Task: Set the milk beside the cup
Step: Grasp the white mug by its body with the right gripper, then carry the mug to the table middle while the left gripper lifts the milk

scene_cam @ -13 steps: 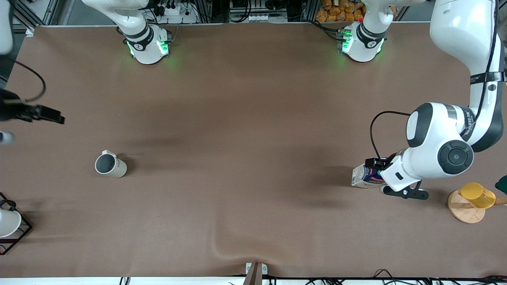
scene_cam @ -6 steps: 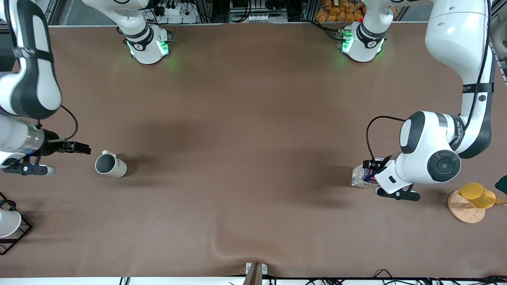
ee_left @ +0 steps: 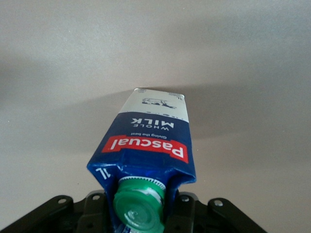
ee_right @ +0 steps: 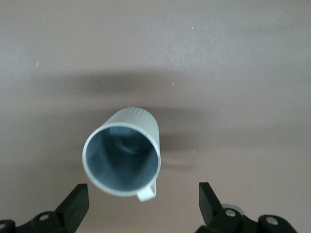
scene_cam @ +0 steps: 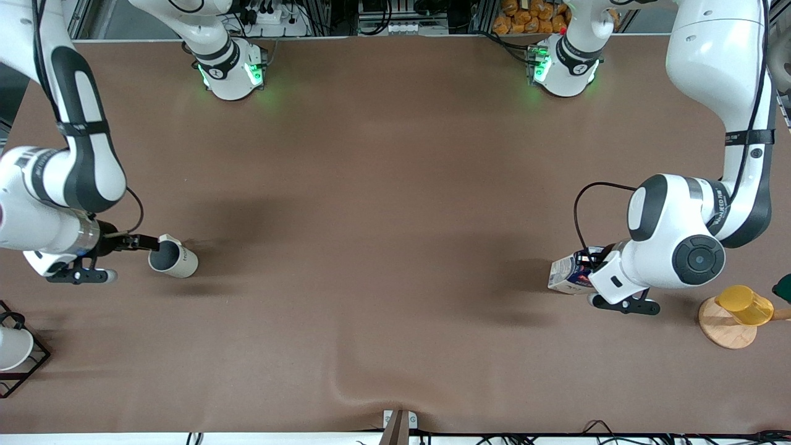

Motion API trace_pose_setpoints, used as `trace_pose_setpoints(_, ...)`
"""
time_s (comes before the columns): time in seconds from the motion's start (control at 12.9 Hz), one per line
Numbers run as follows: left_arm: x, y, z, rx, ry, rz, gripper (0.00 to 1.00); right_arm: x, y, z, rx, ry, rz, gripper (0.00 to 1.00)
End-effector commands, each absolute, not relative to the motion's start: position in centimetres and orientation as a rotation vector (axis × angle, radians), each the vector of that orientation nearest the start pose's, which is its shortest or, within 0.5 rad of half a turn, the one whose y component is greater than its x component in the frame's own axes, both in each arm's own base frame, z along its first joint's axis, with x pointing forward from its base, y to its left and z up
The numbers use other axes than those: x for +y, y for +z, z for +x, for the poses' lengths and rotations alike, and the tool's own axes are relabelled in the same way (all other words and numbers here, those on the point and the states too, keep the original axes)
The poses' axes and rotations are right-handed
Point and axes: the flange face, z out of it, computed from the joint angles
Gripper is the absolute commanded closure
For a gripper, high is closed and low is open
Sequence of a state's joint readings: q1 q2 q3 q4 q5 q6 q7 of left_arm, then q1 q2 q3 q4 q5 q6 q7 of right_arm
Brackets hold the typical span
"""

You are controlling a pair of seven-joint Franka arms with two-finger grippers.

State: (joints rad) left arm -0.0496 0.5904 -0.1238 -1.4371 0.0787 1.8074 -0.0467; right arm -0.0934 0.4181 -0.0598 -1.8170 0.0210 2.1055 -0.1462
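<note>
Left arm is down at its own end of the worktop (scene_cam: 395,185), left pincer (scene_cam: 584,258) low over the milk (scene_cam: 565,274). From the left wrist cam the carton (ee_left: 148,145) sits between the finger mounts, green cap (ee_left: 138,211) close to the camera, white base far from it. So the carton's long axis runs along the pincer's reach, and in the front view its base end points toward the right arm's end of the worktop. Looks like the fingers are pinching the gable end, but the tips themselves are hidden under the carton, so can't tell for sure. Also can't tell if the milk is tipped on the worktop or just off it.

Over at the right arm's end: cup (scene_cam: 173,259) stands upright on the worktop, grey inside showing, well apart from the milk. Right pincer (scene_cam: 145,242) sits above the rim, tips not yet down at the cup. Right wrist cam looks straight into the mouth of the cup (ee_right: 124,153), small handle (ee_right: 146,192) on the camera-side rim, fingers (ee_right: 74,204) spread wide, one on each side, nothing gripped.

Yellow cup (scene_cam: 744,305) on its wooden stand (scene_cam: 723,324) is near the left arm's elbow. White cup (scene_cam: 12,346) in a black wire rack (scene_cam: 28,364) sits nearer the front cam than the mug.
</note>
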Motion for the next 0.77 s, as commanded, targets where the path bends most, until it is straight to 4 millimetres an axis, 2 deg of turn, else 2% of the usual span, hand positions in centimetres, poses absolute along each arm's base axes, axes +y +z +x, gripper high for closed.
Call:
trace_pose_setpoints(0.0,-9.9,35.2,68.2,0.176,0.284,-3.106,1.0,-9.9,26.7,63.0,0.02,0.179,-3.112,0.0)
trace_pose_setpoints(0.08,-9.7,35.8,68.2,0.163,0.276,-3.12,1.0,-9.8,25.7,63.0,0.016,0.167,-3.115,0.05)
trace_pose_setpoints(0.15,-9.8,36.6,68.2,0.16,0.258,-3.126,1.0,-9.7,25.3,63.1,0.004,0.154,-3.117,0.19)
trace_pose_setpoints(0.39,-11.0,37.7,68.0,0.081,0.232,-3.131,1.0,-9.7,24.9,63.1,-0.017,0.149,-3.118,0.95)
trace_pose_setpoints(0.46,-12.0,38.4,67.7,0.053,0.221,-3.134,1.0,-9.7,24.9,63.1,-0.015,0.151,-3.118,1.0)
trace_pose_setpoints(0.54,-13.4,39.3,67.4,0.033,0.204,-3.143,1.0,-9.5,25.0,63.1,-0.02,0.158,-3.116,1.0)
trace_pose_setpoints(0.7,-16.1,39.5,66.8,-0.044,0.209,-3.151,1.0,-8.9,25.9,63.3,-0.02,0.172,-3.113,1.0)
